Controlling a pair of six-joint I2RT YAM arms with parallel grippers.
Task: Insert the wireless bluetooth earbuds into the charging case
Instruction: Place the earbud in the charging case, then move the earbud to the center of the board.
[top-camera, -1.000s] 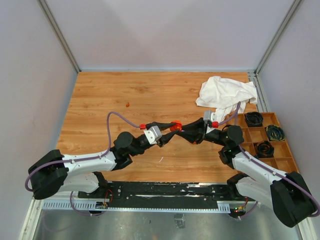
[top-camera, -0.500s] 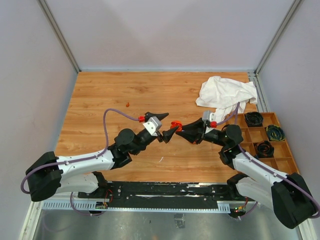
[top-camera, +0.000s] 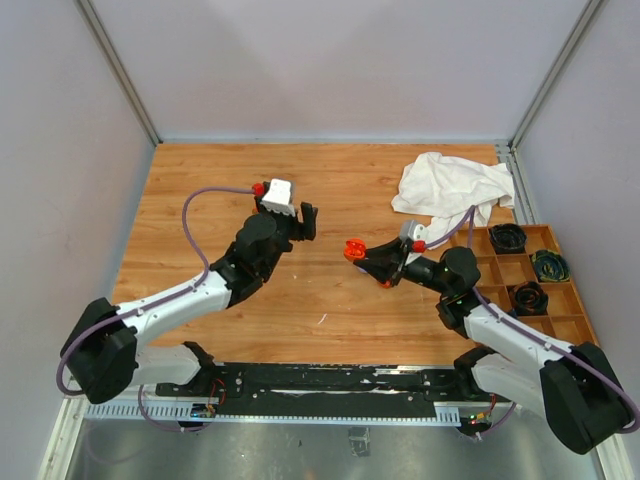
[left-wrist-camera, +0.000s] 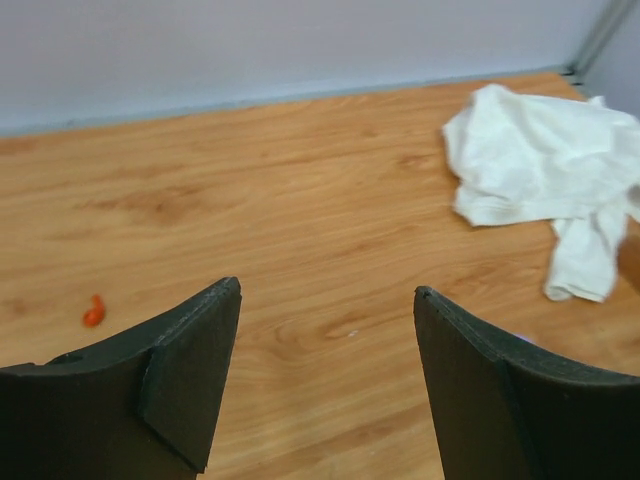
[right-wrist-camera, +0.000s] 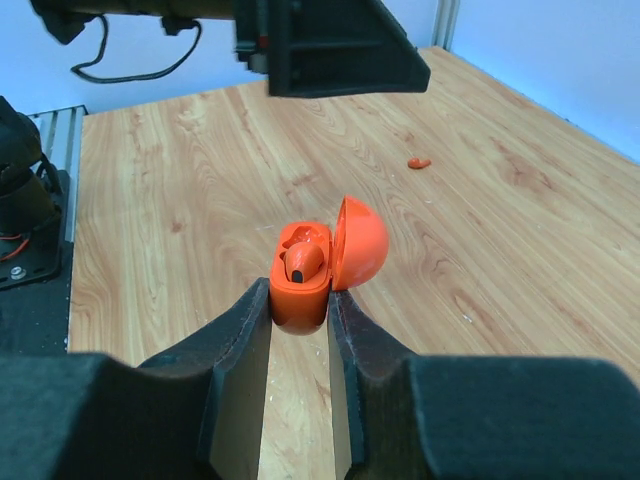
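Overhead, the right gripper (top-camera: 360, 254) sits just right of the frame's centre, clamped on the orange-red charging case (top-camera: 351, 250), while the left gripper (top-camera: 306, 217) hangs up and to the left of it, apart from it, jaws spread and empty; a loose earbud (top-camera: 256, 209), orange-red, lies on the table (top-camera: 200, 180) further left, and a white cloth (top-camera: 450, 185) sits at upper right. From the left wrist, the two fingers (left-wrist-camera: 190, 370) stand wide with nothing between them, the loose earbud (left-wrist-camera: 93, 311) low at the left edge and the white cloth (left-wrist-camera: 540, 180) at upper right. From the right wrist, the charging case (right-wrist-camera: 300, 295) is pinched between the jaws, lid open, with a seated earbud (right-wrist-camera: 300, 262) inside. So, by my reading, one bud is in; the loose earbud has yet to be fetched and seated, and the lid is not yet shut
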